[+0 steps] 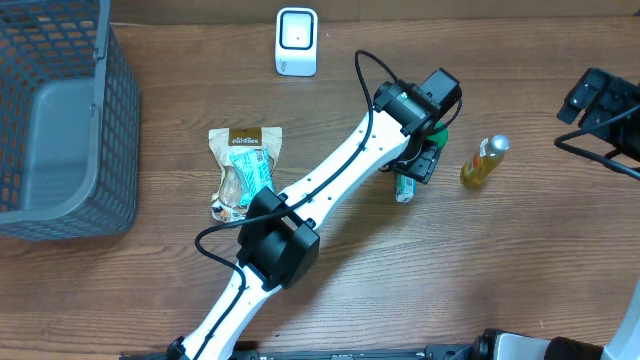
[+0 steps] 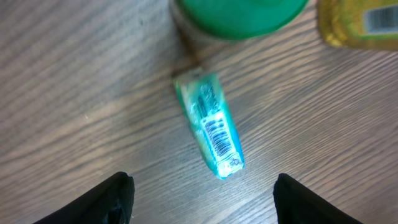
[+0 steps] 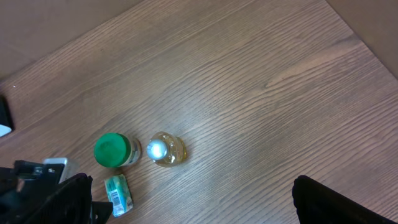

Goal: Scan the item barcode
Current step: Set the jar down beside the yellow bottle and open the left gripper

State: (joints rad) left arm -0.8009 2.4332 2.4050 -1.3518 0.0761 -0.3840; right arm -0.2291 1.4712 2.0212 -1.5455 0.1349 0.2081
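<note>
Tube [image 2: 211, 130]: glossy teal, flattened, lying barcode-up on the wood-grain table [image 2: 74, 93].
Left fingers [image 2: 106, 202]: hanging apart over the tube, touching nothing.
Right fingers [image 3: 339, 202]: standing wide apart, empty.

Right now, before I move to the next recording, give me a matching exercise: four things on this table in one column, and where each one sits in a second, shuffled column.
Things:
1. grey basket
2. white scanner
3. snack pouch
4. teal tube

Places:
A. lying below the open left gripper, barcode facing up
B. top centre of the overhead view
C. left edge of the overhead view
D. lying flat beside the left arm, between basket and tube

Pairs: 1-C, 2-B, 3-D, 4-A
</note>
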